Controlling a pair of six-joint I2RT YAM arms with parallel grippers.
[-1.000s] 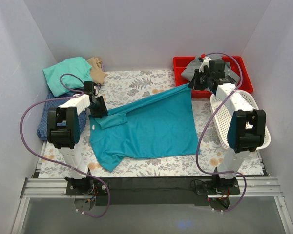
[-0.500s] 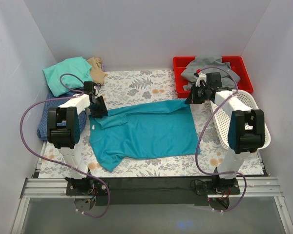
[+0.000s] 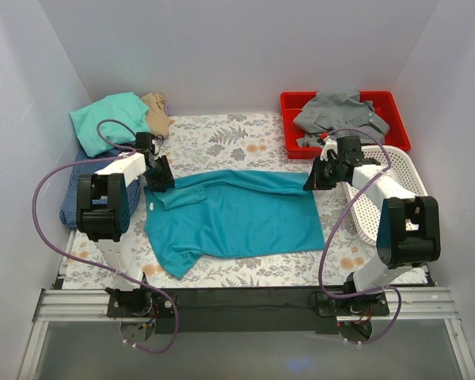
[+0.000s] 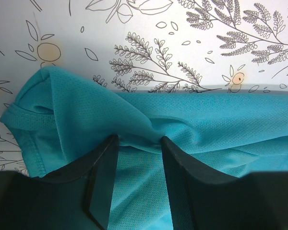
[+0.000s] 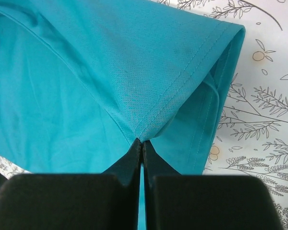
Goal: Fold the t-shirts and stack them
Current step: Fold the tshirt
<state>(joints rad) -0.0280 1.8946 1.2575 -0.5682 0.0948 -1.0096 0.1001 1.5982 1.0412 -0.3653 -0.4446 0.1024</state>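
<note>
A desk [image 3: 222, 142] under a white cover printed with leaves and flowers carries a plain deep-teal cloth t-shirt [image 3: 237, 218], spread across its middle with the far edge folded over on itself. At the right edge sits an oval white mesh basket [image 3: 405, 168]. Behind it a rectangular red plastic tray [image 3: 397, 119] holds a crumpled grey t-shirt [image 3: 336, 111]. At the far left lie a mint-green t-shirt [image 3: 111, 119], a tan t-shirt [image 3: 157, 112] beside it, and a blue mesh basket [image 3: 77, 170] nearer the arms.

The left arm stands with its elbow raised and its forearm angled inward. The left claw [image 3: 160, 178] is down at the teal shirt's far-left corner, by the collar, with its black fingers [image 4: 103, 177] a little apart and a bunched fold of teal cloth caught between them. The right arm's forearm crosses above the basket. The right claw [image 3: 315, 178] is at the shirt's far-right corner, its fingers pressed together on the stitched hem.

A small white tag [image 3: 153, 207] at the collar is too small to read.
</note>
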